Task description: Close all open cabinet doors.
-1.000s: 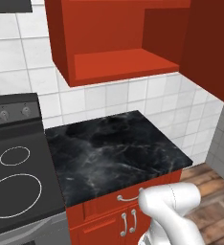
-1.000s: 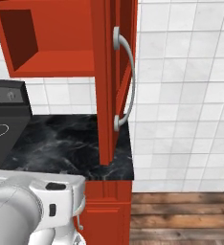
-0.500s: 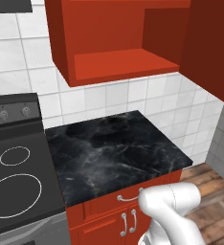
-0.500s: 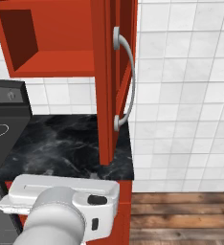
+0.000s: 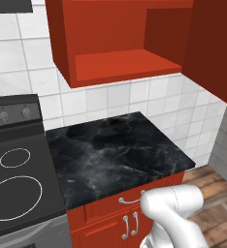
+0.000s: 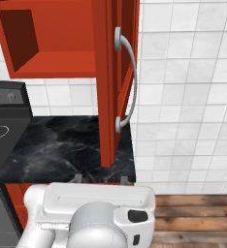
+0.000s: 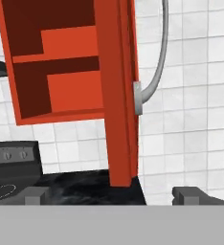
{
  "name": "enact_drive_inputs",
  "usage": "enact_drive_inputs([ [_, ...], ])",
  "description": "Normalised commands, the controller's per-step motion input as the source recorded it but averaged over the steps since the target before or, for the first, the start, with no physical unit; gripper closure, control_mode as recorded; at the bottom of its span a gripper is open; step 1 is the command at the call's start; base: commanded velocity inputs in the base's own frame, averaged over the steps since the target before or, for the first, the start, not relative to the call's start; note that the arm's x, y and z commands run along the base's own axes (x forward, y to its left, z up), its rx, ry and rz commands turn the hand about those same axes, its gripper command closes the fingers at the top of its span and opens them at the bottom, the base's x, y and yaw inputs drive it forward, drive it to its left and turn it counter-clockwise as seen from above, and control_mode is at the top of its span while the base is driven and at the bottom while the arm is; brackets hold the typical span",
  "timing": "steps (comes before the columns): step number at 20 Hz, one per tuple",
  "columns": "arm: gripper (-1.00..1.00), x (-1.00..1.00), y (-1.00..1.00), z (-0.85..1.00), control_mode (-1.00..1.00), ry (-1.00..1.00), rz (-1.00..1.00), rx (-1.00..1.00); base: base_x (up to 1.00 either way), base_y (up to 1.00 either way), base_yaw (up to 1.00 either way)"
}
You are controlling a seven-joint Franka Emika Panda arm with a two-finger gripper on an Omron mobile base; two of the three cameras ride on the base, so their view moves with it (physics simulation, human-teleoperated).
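One tall red cabinet door (image 6: 109, 82) stands swung out, edge-on to me, with its curved silver handle (image 6: 128, 77) on its right face. In the left base view the same door (image 5: 215, 43) hangs at the far right, beside the open red cabinet (image 5: 120, 63). The hand view looks up at the door's edge (image 7: 119, 95) and the handle (image 7: 154, 72), with the cabinet's shelves (image 7: 61, 72) to the left. My gripper (image 7: 111, 195) is open and holds nothing. It sits low, in front of the counter and below the door's bottom corner. Its fingertips (image 6: 76, 178) rise above my white hand.
A black marble counter (image 5: 115, 155) lies under the cabinet, with a stove (image 5: 13, 179) on its left. Small red base-cabinet doors (image 5: 130, 225) sit below the counter. White tiled wall (image 6: 183, 97) is on the right, above a wooden floor (image 6: 193, 218).
In the right base view my arm has swung from the lower left to the lower middle and turned the hand toward the door. The door and cabinet have not moved.
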Motion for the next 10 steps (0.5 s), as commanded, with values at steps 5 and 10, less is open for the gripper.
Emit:
enact_drive_inputs([
  [5, -1.0, 0.06, -0.33, 0.18, -1.0, -0.05, 0.0, 0.0, 0.0, 0.0, 0.0],
  [10, -1.0, 0.29, -0.18, 0.12, -1.0, -0.01, 0.0, 0.01, 0.0, 0.0, 0.0],
])
